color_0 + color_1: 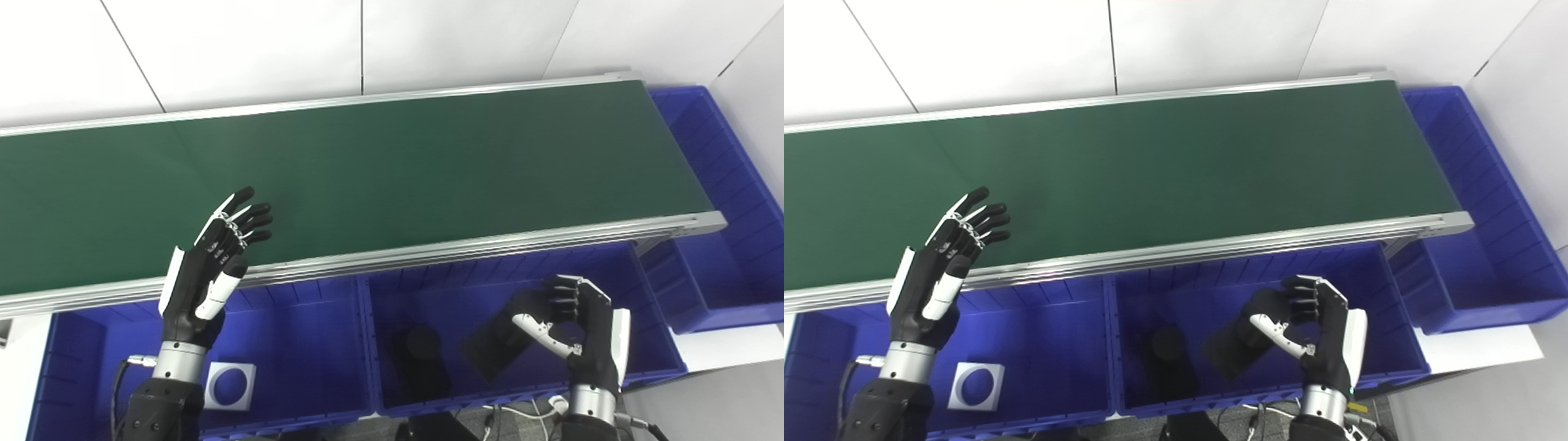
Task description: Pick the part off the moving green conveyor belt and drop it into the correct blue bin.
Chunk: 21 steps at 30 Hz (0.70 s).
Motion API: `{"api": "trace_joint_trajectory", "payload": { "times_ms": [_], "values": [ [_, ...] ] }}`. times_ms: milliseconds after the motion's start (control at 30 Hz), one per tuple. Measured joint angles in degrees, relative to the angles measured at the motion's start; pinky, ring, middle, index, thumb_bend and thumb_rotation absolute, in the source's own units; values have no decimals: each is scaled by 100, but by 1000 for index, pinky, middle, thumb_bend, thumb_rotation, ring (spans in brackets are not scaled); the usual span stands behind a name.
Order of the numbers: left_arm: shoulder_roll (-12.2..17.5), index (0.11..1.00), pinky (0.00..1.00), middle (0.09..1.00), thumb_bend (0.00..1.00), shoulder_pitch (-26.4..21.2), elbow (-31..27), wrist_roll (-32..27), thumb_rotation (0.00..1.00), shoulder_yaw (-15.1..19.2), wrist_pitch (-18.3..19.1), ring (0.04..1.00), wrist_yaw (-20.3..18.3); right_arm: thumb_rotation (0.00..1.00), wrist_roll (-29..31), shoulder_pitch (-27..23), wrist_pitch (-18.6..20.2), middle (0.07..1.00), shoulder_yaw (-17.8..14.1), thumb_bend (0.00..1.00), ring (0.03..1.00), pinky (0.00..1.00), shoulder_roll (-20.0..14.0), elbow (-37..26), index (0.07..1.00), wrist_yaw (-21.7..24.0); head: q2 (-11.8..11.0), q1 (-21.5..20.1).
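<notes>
Right hand (582, 324) at 5 o'clock: curled on black part (502, 340) over bin (643, 367) | left hand (211, 269): spread, empty | risk: part snags fingers on release, dropping askew.

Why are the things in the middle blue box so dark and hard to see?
In both eye views, the black parts sit in shadow inside the middle blue bin, black against dark blue; the white part in the left bin stands out clearly.
</notes>
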Motion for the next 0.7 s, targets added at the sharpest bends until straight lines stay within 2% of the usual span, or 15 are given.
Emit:
{"api": "trace_joint_trajectory", "payload": {
  "times_ms": [267,333,367,400,467,500,600,700],
  "values": [
    [-4,881,742,805,744,23,1,-54,751,-16,0,792,-5,0,44,-182,-90,479,-21,518,411,347,-51,266,530,-47,-9,167],
    [-6,885,748,809,741,34,0,-51,756,-22,0,796,-4,3,141,-184,-90,475,-13,525,505,423,-89,251,522,26,-26,306],
    [-8,883,745,807,745,37,1,-43,760,-32,0,793,-3,180,257,-173,-67,675,4,723,643,554,-129,215,726,148,-44,395],
    [-14,883,742,807,747,38,2,-27,762,-39,0,792,-1,286,382,-147,-18,799,26,821,748,654,-185,137,845,329,-44,404],
    [-32,885,743,809,746,40,3,24,763,-46,0,793,12,423,578,-58,158,924,102,907,876,802,-321,-124,963,656,-53,431],
    [-43,885,743,809,746,45,3,43,763,-49,0,793,19,423,640,-20,271,924,141,907,876,802,-382,-257,963,791,-53,431],
    [-58,883,748,809,736,58,2,108,764,-68,1,795,29,509,611,21,534,971,250,918,929,865,-496,-559,997,1061,-62,466],
    [-65,885,749,811,732,61,1,139,764,-72,1,796,33,548,414,65,775,986,373,936,946,867,-587,-887,1000,1225,-79,483]
  ]
}}
